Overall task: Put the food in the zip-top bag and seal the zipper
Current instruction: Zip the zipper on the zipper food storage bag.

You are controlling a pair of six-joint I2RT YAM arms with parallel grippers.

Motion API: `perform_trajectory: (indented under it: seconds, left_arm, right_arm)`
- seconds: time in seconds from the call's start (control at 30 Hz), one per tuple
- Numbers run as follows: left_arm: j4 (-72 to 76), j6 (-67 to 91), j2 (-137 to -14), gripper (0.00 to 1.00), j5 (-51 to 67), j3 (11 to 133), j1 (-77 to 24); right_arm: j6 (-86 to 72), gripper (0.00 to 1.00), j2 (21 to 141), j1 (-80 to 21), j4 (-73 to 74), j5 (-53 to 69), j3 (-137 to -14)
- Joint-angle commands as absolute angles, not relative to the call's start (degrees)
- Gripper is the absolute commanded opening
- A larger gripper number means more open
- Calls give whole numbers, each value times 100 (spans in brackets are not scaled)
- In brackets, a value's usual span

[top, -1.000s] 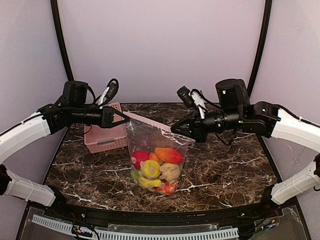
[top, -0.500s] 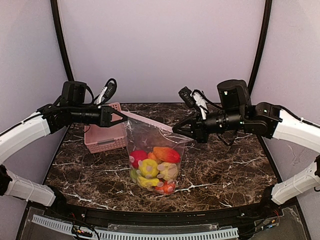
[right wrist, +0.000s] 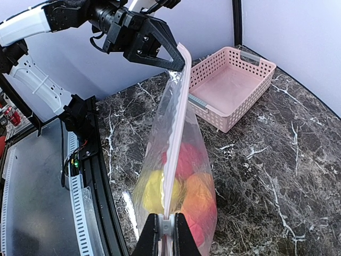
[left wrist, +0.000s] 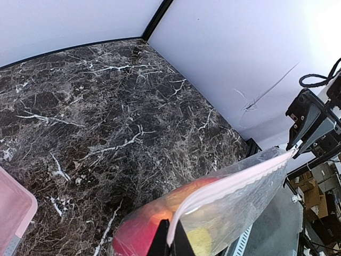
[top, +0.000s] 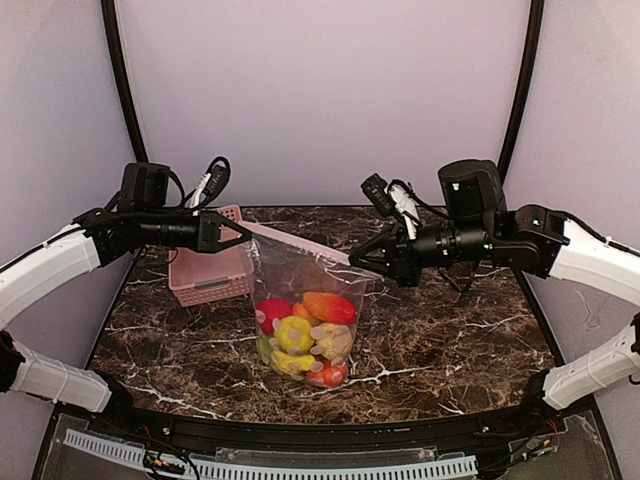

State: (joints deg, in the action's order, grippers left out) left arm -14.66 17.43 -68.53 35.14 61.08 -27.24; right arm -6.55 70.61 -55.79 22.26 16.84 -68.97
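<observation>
Food [top: 300, 335] already inside bag [top: 305, 280], stretched between left claw [top: 246, 232] and right claw [top: 354, 262], both clenched on zipper [top: 300, 245] ends; seal apparently still pending, closure unclear.

Basket [top: 210, 278] flanks bag [top: 300, 275] left; table [top: 450, 335] right free

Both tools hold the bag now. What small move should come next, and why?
Probably slide the right tool along the pink strip toward the left tool. The food sits inside the bag and the strip is stretched straight between both tools, so sealing seems next.
</observation>
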Motion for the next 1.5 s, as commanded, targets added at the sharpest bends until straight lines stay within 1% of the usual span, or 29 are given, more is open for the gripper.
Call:
perform_trajectory:
  seconds: [0.0, 1.47]
  left_arm:
    - [-1516, 1808, -6779, 1, 3060, 5973, -2450]
    - [-1346, 1877, -6732, 1, 3388, 5716, -2004]
  right_arm:
    - [-721, 0, 6794, -5596, 2502, 1734, -6822]
    - [-774, 0, 6533, -5555, 2603, 1527, -6691]
